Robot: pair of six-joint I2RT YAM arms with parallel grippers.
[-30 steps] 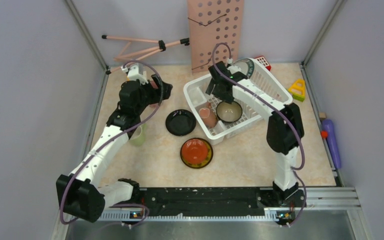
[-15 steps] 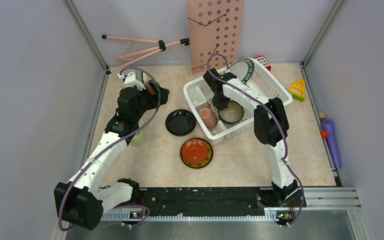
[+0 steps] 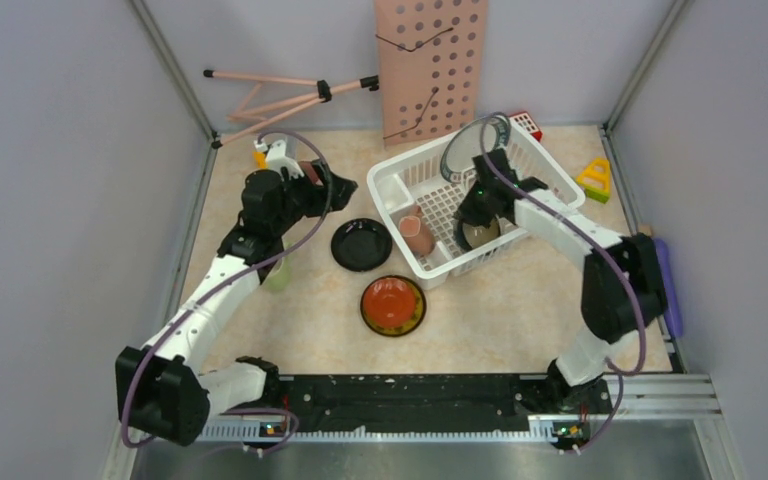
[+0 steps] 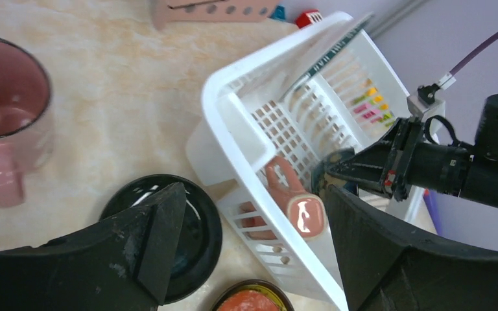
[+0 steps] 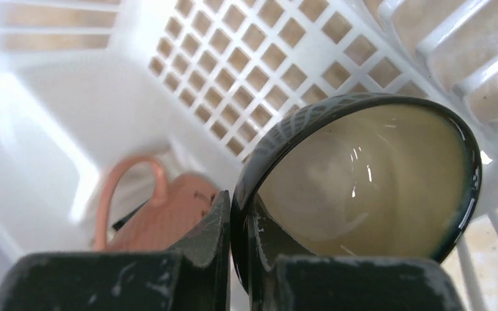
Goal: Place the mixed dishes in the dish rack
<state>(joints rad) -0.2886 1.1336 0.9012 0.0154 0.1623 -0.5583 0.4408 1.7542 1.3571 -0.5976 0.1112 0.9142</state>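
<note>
Dish rack [image 3: 385, 205] sits at the far centre of the counter [image 3: 500, 320] and already holds three of the dishes. The patterned plate [image 3: 470, 150] stands on edge at its far side, a pinkish cup [image 3: 418, 233] lies by its left wall, and the teal bowl [image 3: 480, 232] sits near its front wall.

Over the last second the right arm has moved a little to the right over the rack. Its elbow is now out toward the counter's right edge. The right gripper [image 3: 472, 216] was spread a second ago, and its fingers now pinch the bowl's rim, one inside and one outside. In the right wrist view the bowl [image 5: 363, 188] looks tipped up off the grid floor. Since it is already inside, this is probably a re-seating and not a fresh load.

The left gripper [image 3: 335, 185] has barely shifted. Its fingers are wide apart and carry nothing, above the counter between a pink mug [image 4: 6, 110] and the rack's left corner.

Room is tight for the bowl, with the rack wall just beside it. The bare grid between it and the cup is the free space. Outside the rack, the black plate [image 3: 361, 245] lies just beside its left wall and the red plate [image 3: 393, 305] near its front corner. The light green mug [image 3: 278, 272] is partly under the left arm. All three are not yet loaded.
</note>
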